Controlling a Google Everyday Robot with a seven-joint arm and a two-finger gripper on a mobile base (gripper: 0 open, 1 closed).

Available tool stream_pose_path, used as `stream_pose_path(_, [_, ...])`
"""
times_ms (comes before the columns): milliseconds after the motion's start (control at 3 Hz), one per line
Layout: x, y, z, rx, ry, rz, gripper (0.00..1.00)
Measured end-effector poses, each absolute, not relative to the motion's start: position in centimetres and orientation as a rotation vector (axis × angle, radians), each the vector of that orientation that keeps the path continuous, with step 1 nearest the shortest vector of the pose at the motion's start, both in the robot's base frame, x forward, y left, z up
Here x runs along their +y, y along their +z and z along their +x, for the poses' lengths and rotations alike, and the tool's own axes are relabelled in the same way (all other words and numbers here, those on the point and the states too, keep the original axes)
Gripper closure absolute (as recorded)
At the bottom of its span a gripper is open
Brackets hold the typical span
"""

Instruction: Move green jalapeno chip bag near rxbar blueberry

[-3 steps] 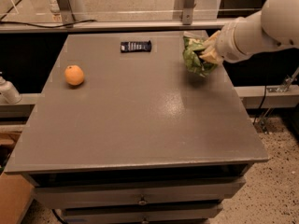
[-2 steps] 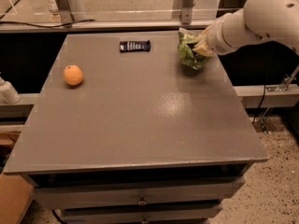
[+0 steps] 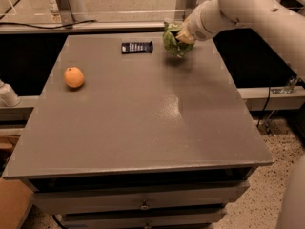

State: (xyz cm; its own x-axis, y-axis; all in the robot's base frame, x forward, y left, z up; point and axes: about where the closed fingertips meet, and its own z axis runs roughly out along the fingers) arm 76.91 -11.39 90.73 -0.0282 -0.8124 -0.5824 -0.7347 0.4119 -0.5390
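The green jalapeno chip bag (image 3: 173,43) is crumpled and held a little above the far part of the grey table (image 3: 143,113). My gripper (image 3: 181,35) is shut on the bag's upper right side, at the end of the white arm that reaches in from the right. The rxbar blueberry (image 3: 137,47) lies flat on the table near the far edge, a short way left of the bag.
A round orange fruit (image 3: 74,77) sits at the table's left side. A metal rail and posts (image 3: 62,4) run behind the far edge. Drawers (image 3: 143,205) sit under the front edge. The white arm (image 3: 257,13) spans the upper right.
The gripper has carried the chip bag leftward and toward the far edge, closer to the rxbar. The orange and the rxbar have not moved.
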Motion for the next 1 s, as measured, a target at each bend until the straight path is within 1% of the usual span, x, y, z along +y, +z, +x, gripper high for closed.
stream_pose_path(333, [-9.0, 89.4, 78.0, 1.789, -0.067, -1.362, 1.00])
stream_pose_path(667, [-7.6, 88.0, 78.5, 1.810, -0.026, -1.375, 0.96])
stream_pose_path(1000, [-6.4, 86.8, 78.7, 1.831, 0.024, -1.386, 0.71])
